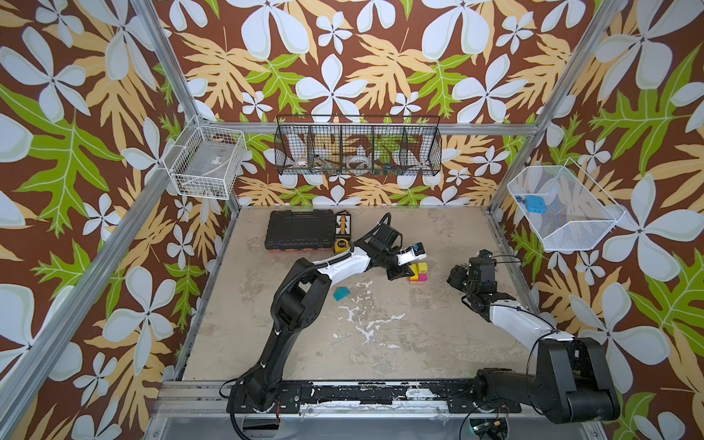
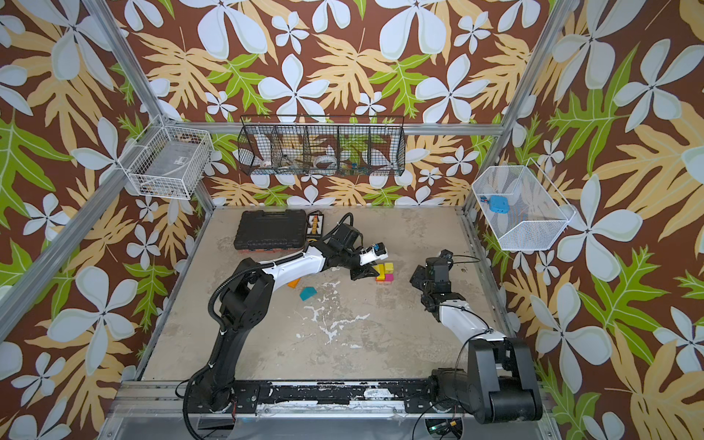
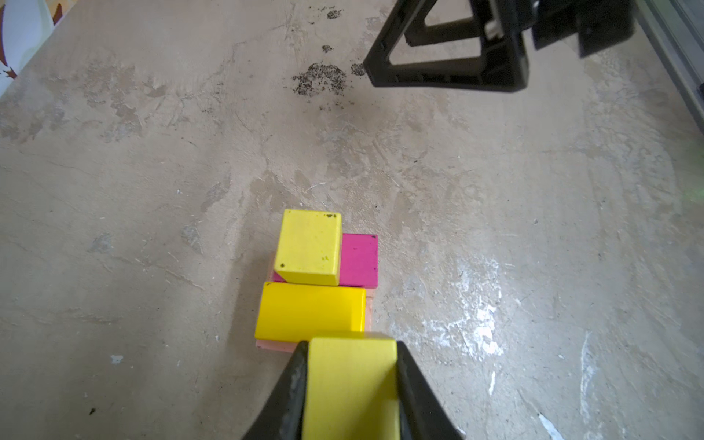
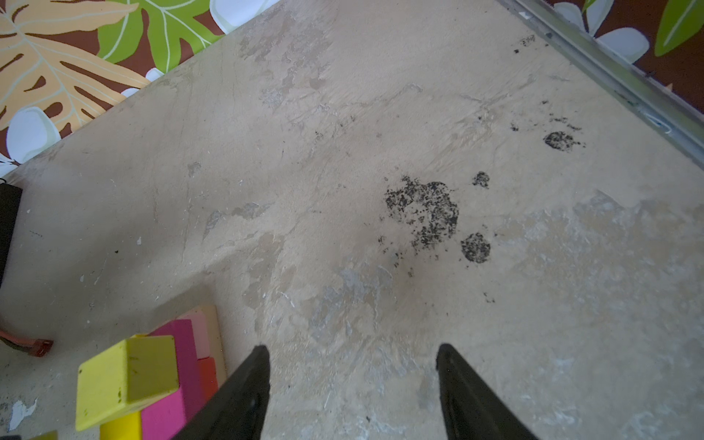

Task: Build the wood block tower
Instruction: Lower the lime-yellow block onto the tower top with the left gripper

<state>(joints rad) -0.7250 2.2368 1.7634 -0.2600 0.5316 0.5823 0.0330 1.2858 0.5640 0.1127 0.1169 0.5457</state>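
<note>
The tower [image 1: 418, 273] [image 2: 384, 274] is a low stack right of the table's middle. In the left wrist view it shows a pale pink layer [image 3: 278, 346] at the bottom, a magenta brick [image 3: 360, 259], a yellow brick [image 3: 310, 312] and a yellow cube [image 3: 308, 247] on top. My left gripper [image 3: 349, 343] [image 1: 402, 272] is shut on another yellow block [image 3: 350, 388], held just at the tower's near-left edge. My right gripper [image 4: 350, 350] [image 1: 455, 280] stands open and empty to the tower's right. A teal wedge [image 1: 341, 293] and an orange block [image 2: 293, 283] lie loose to the left.
A black tool case [image 1: 301, 230] and a yellow tape measure [image 1: 340, 245] sit at the back left, behind my left arm. Wire baskets [image 1: 358, 146] hang on the walls above the table. A metal rail [image 4: 609, 76] edges the table beyond my right gripper.
</note>
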